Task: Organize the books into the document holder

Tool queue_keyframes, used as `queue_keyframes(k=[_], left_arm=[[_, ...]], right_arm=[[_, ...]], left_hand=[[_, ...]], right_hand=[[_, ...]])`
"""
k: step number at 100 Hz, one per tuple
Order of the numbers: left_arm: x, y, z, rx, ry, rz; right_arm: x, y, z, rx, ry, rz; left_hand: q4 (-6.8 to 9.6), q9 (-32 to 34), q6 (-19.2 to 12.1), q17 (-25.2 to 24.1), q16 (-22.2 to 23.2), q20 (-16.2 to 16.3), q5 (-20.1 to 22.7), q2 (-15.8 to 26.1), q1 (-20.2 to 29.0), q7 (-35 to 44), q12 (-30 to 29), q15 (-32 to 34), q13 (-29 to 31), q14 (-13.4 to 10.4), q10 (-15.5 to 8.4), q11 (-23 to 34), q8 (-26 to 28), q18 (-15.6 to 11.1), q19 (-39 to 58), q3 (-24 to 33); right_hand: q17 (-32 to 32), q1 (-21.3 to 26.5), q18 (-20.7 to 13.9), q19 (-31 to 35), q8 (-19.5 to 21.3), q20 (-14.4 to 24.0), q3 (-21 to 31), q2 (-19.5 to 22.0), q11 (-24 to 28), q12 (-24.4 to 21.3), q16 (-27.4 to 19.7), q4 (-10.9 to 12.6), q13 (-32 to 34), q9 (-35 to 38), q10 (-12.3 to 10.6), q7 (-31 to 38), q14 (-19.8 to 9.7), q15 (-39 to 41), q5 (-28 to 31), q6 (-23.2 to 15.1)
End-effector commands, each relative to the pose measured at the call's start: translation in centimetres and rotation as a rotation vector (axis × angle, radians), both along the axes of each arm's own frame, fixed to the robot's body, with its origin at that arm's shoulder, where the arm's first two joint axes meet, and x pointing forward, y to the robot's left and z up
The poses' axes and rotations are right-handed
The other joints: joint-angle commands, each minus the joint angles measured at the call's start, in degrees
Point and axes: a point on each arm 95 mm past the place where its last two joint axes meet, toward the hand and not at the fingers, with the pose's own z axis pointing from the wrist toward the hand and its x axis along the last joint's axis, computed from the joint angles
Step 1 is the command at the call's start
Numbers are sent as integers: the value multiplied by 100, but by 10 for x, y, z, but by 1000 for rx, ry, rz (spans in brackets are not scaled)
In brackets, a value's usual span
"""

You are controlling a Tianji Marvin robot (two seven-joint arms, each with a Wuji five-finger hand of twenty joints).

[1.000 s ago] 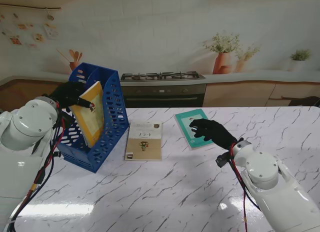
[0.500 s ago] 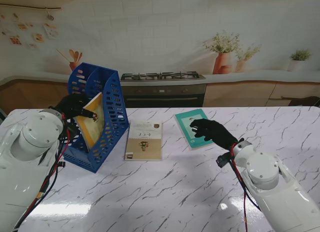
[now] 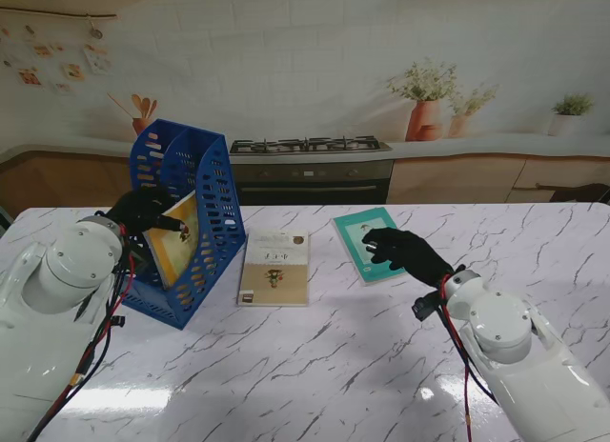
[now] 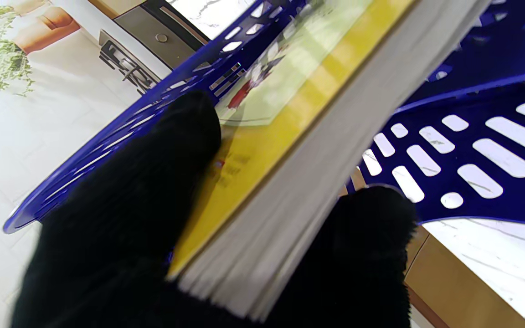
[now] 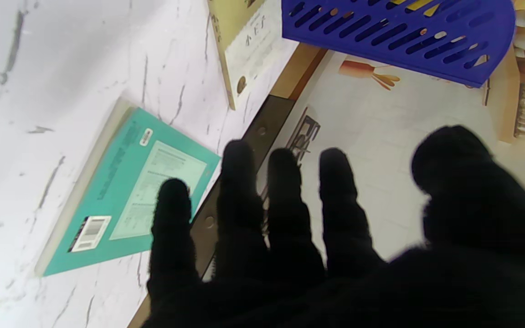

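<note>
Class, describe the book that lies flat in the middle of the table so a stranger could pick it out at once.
Start at the blue document holder on the left of the marble table. Just to its right lies the cream book, flat and untouched. Unlike the teal book under the right hand, its cover is pale with a tan lower band.
</note>
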Motion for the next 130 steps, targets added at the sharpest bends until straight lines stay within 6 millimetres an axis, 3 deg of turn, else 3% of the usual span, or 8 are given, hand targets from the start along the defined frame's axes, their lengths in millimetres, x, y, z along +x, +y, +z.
queue_keyframes(k=[1, 34, 42, 56, 72, 86, 106, 130], left_arm=[[-1, -5, 1, -27, 2, -26], [-6, -5, 1, -15, 14, -46], [-7, -5, 3, 2, 11, -49], [-10, -5, 8, 2, -6, -46], [-14, -7, 17, 16, -45, -48], [-19, -9, 29, 21, -83, -45], [-29, -14, 51, 32, -145, -39], [-42, -30, 72, 26, -253, -50]], right_arm=[[-2, 4, -3, 11, 6, 2], [-3, 3, -4, 12, 12, 3], [-3, 3, -5, 13, 14, 4], [-3, 3, -5, 15, 15, 3], [-3, 2, -5, 14, 14, 0], [-3, 1, -5, 15, 10, -2], [-3, 0, -4, 17, 2, -9], [-3, -2, -4, 17, -10, -16]], left_hand=[[20, -266, -433, -231, -133, 242, -246, 346, 225, -125, -191, -105, -107, 140, 63, 289, -380, -2, -15, -38], [46, -969, -300, -1499, -380, 1046, -274, 622, 140, -1553, -805, -552, -960, 473, 139, 741, -2251, 433, -420, -632], [53, -1163, -254, -1922, -470, 1400, -274, 741, 6, -1958, -1249, -817, -1279, 498, 107, 836, -2507, 525, -749, -679], [66, -1385, -79, -2635, -660, 1545, -233, 1022, -401, -2758, -1388, -1322, -1840, 696, 82, 743, -2866, 680, -1277, -594], [175, -1563, -101, -3597, -964, 1439, -152, 1272, -711, -3309, -1473, -2005, -2399, 670, -63, 532, -3112, 772, -2198, -649], [194, -2076, -84, -4751, -1341, 939, -316, 1397, -890, -3767, -1629, -2814, -3069, 571, 27, 154, -3297, 678, -3485, -843], [214, -2448, -139, -5316, -1603, 680, -446, 1497, -915, -4239, -1772, -3395, -3467, 503, 6, -154, -3504, 517, -4393, -1204], [226, -2569, -143, -5399, -1811, 604, -504, 1596, -916, -4496, -1828, -3683, -3617, 462, -1, -305, -3612, 367, -4843, -1448]], right_hand=[[-40, -97, 611, 25, -12, -41, -98, 88, -41, -50, -36, 239, -46, -17, -211, -46, -72, -98, 3, -129], [-66, -37, 600, -16, -7, -60, -190, 108, -41, -53, -42, 248, -82, -47, -197, -50, -64, -118, -9, -115], [-77, -36, 606, -27, -4, -64, -207, 102, -41, -54, -43, 251, -71, -34, -194, -46, -51, -117, 5, -122], [-66, -46, 631, -32, -3, -62, -219, 93, -49, -60, -45, 254, -54, -10, -200, -45, -38, -118, 18, -129], [-51, -68, 647, -24, -4, -52, -203, 74, -58, -62, -43, 257, -21, 32, -196, -40, -24, -110, 44, -144], [-40, -90, 666, -9, -6, -43, -179, 65, -58, -59, -40, 255, 4, 56, -200, -37, -30, -101, 58, -154], [-39, -103, 651, 13, -10, -36, -153, 93, -59, -54, -35, 250, -5, 47, -219, -36, -46, -98, 57, -153], [-51, -76, 606, -3, -12, -48, -186, 123, -49, -46, -33, 247, -42, 4, -219, -41, -76, -105, 23, -134]])
